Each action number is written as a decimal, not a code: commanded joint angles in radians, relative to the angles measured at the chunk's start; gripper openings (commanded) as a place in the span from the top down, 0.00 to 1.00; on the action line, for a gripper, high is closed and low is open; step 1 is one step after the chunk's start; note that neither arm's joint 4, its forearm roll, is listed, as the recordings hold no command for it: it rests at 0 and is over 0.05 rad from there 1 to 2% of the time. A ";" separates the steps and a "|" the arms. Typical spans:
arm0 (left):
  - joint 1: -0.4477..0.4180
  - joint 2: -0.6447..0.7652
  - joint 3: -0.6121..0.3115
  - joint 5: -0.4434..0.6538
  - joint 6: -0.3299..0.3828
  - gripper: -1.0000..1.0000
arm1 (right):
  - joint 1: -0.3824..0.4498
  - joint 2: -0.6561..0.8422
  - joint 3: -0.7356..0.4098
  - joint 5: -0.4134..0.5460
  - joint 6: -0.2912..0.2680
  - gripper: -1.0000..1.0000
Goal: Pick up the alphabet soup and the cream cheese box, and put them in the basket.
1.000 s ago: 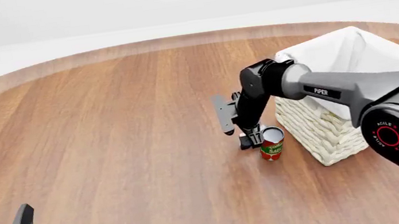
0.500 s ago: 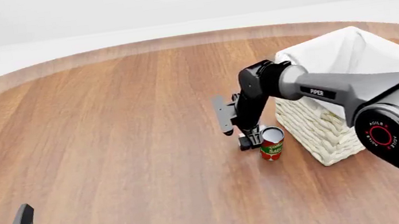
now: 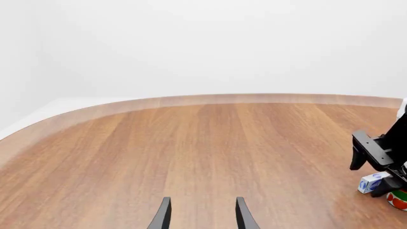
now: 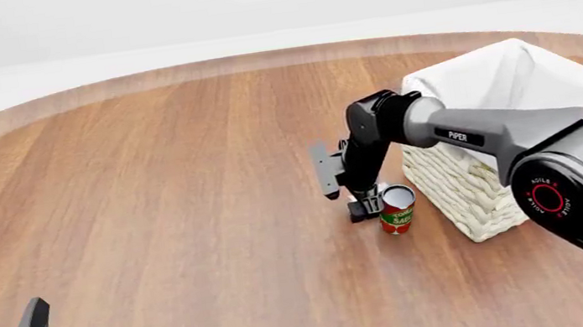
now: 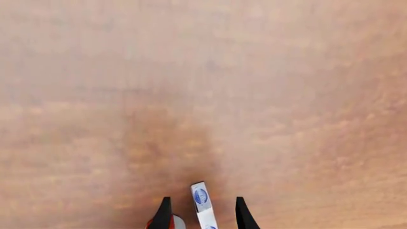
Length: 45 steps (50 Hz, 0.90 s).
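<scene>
**Cream cheese box between the right arm's fingertips, beside the basket**

Left wrist view: the cream cheese box (image 3: 372, 182) lies low at the tip of the right gripper (image 3: 381, 183), just beside the red and green can (image 3: 399, 199). The left gripper (image 3: 202, 214) hangs idle with jaws apart and nothing between them, presumably kept clear of the working arm.

Front view: the right gripper (image 4: 360, 205) points down at the table (image 4: 161, 197), just left of the can and near the basket (image 4: 476, 190); the box itself is mostly hidden here.

Right wrist view: the box stands between the parted fingers (image 5: 164, 212), a gap on each side, so the grip appears not yet closed. The alphabet soup shows in no view.

Surface and room: a wood-grain tabletop with a curved far edge, against plain white surroundings.
</scene>
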 commanded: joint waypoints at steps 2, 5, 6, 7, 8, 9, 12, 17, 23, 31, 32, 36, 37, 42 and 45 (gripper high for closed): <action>0.000 0.000 0.000 0.000 0.000 0.00 | -0.002 0.008 -0.004 0.008 0.006 0.00; 0.000 0.000 0.000 0.000 0.000 0.00 | -0.001 0.010 -0.005 0.008 0.009 0.00; 0.000 0.000 0.000 0.000 0.000 0.00 | 0.000 0.009 -0.001 0.009 0.009 0.00; 0.000 0.000 0.000 0.000 0.000 0.00 | -0.001 0.011 -0.005 0.010 0.009 0.00; 0.000 0.000 0.000 0.000 0.000 0.00 | -0.001 0.011 -0.005 0.012 0.010 0.00; 0.000 0.000 0.000 0.000 0.000 0.00 | -0.001 0.011 -0.005 0.013 0.010 0.00; 0.000 0.000 0.000 0.000 0.000 0.00 | -0.002 0.012 -0.006 0.014 0.010 0.00; 0.000 0.000 0.000 0.000 0.000 0.00 | 0.000 0.016 -0.010 0.018 0.015 0.00; 0.000 0.000 0.000 0.000 0.000 0.00 | -0.001 0.022 -0.016 0.024 0.017 0.00; 0.000 0.000 0.000 0.000 0.000 0.00 | 0.000 0.036 -0.030 0.029 0.021 0.00; 0.000 0.000 0.000 0.000 0.000 0.00 | 0.000 0.037 -0.032 0.031 0.022 0.00; 0.000 0.000 0.000 0.000 0.000 0.00 | -0.002 0.040 -0.034 0.037 0.023 0.00; 0.000 0.000 0.000 0.000 0.000 0.00 | 0.000 0.041 -0.035 0.039 0.026 0.00; 0.000 0.000 0.000 0.000 0.000 0.00 | -0.003 0.046 -0.040 0.043 0.025 0.00; 0.000 0.000 0.000 0.000 0.000 0.00 | -0.002 0.049 -0.044 0.046 0.028 0.00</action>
